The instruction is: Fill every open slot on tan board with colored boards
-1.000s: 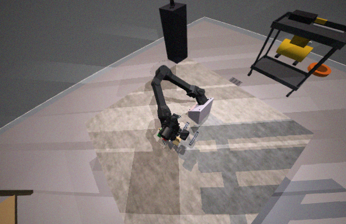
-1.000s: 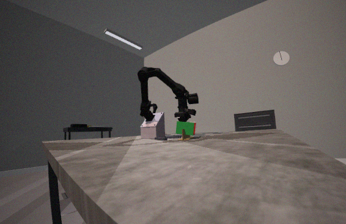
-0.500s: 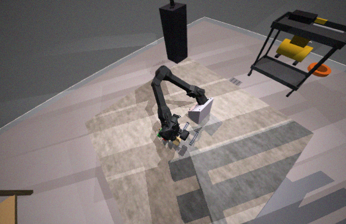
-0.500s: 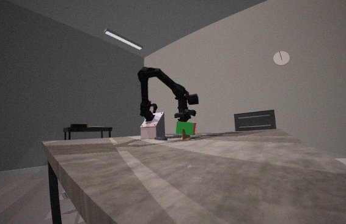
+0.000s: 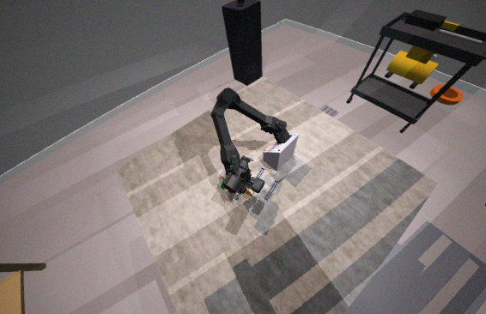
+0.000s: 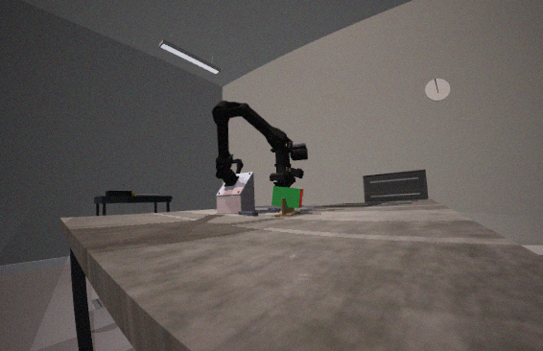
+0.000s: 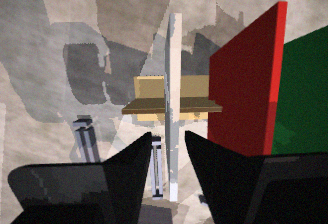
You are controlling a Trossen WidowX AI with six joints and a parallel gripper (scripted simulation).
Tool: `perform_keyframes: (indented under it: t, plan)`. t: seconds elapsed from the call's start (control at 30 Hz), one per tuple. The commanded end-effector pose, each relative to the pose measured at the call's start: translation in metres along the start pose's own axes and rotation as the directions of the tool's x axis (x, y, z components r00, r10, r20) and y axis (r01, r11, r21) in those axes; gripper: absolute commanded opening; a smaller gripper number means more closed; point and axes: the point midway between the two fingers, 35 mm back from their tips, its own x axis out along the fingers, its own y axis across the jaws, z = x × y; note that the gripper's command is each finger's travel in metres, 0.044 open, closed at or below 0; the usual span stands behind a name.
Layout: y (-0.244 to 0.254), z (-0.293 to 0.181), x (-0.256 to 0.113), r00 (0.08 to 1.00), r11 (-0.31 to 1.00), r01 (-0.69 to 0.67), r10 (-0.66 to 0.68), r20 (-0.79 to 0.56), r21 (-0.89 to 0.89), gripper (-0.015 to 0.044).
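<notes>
Green flat board (image 6: 287, 197), upright in exterior view, red board edge (image 6: 301, 198) beside it. Wrist view: thin white upright board (image 7: 174, 100) crosswise on tan board (image 7: 196, 105), between the black claw's (image 7: 168, 134) (image 6: 284, 184) partly open fingers, ungripped.

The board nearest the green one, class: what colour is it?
Red; the red board shows best in the wrist view.

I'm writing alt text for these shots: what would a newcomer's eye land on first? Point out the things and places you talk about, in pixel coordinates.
Probably the black arm (image 5: 221, 129) (image 6: 224, 139), arched over the table beside the slanted pale housing (image 5: 282, 153) (image 6: 235, 193). Next, the upright red board (image 7: 243, 85) and green board (image 7: 313, 75) (image 6: 286, 197), right of a white board (image 7: 175, 65) in the wrist view, the white one between the open gripper's (image 7: 168, 133) fingers.
</notes>
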Motion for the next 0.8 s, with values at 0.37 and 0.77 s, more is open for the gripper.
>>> perform_keyframes:
  t: [0.37,0.77]
  plan:
    - [0.002,0.004,-0.077,1.000,1.000,-0.001,0.001,0.002,-0.002,0.0164]
    - [0.002,0.004,-0.077,1.000,1.000,-0.001,0.001,0.002,-0.002,0.0164]
